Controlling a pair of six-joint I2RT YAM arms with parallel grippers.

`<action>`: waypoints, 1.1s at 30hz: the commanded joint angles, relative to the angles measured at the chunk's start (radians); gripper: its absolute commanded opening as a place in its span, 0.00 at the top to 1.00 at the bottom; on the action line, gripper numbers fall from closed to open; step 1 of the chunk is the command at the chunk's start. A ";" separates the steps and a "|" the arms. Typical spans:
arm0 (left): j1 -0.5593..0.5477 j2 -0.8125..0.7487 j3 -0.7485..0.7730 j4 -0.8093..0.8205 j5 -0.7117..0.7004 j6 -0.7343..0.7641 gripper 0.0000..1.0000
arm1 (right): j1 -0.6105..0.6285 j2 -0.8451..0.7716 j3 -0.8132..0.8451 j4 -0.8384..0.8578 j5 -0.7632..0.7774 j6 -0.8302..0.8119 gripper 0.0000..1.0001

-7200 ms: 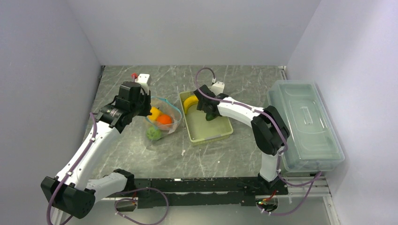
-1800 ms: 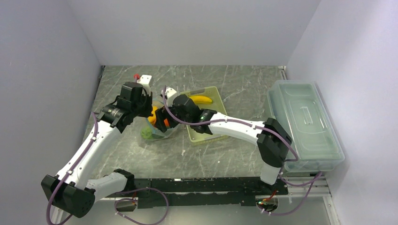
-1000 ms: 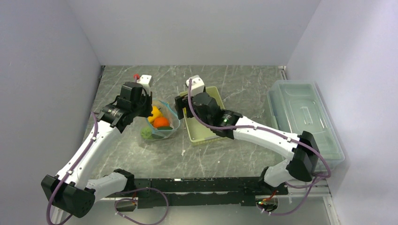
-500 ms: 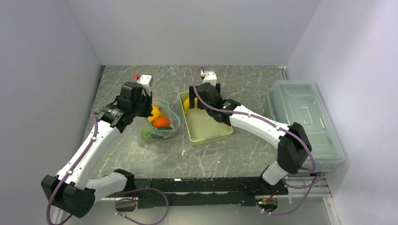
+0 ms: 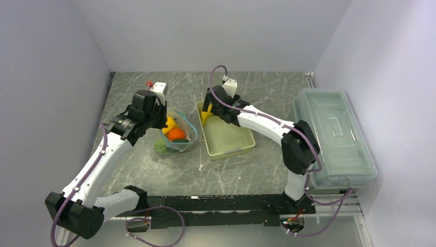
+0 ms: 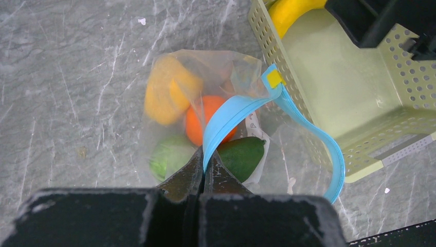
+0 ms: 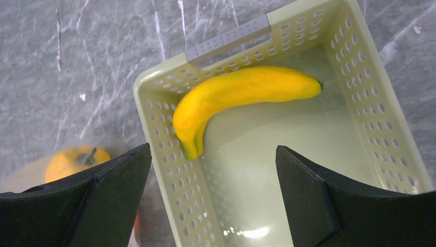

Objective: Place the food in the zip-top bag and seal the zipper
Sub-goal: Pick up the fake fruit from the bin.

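Observation:
The clear zip-top bag (image 5: 176, 138) lies left of the basket, mouth open toward it. My left gripper (image 5: 156, 116) is shut on its light-blue zipper strip (image 6: 234, 113), pinching it at the near end (image 6: 204, 163). Inside the bag are a yellow-orange pepper (image 6: 164, 95), an orange-red round fruit (image 6: 203, 121), a green ball (image 6: 167, 160) and a dark green piece (image 6: 241, 154). A yellow banana (image 7: 234, 92) lies at the far end of the pale green basket (image 7: 226, 38). My right gripper (image 7: 213, 154) is open and empty just above it (image 5: 211, 109).
The perforated basket (image 5: 242, 147) holds only the banana. A large clear lidded box (image 5: 334, 136) stands along the right wall. A small white scrap (image 5: 200, 167) lies on the table in front of the bag. Walls close in on the left, back and right.
My right gripper carried the dark green piece from the basket to the bag, left it there, and swung back over the banana. The left gripper has kept its hold on the zipper.

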 commanded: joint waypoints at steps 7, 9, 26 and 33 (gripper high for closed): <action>-0.005 -0.014 0.002 0.022 0.014 0.013 1.00 | -0.019 0.136 0.156 -0.111 0.075 0.257 0.09; -0.007 -0.014 0.002 0.022 0.014 0.014 1.00 | -0.022 0.145 0.156 -0.097 0.072 0.273 0.09; -0.007 -0.003 0.003 0.022 0.015 0.014 1.00 | -0.034 0.279 0.251 -0.051 0.024 0.321 0.19; -0.007 0.000 0.003 0.022 0.018 0.014 1.00 | -0.034 0.336 0.313 -0.060 0.018 0.324 0.22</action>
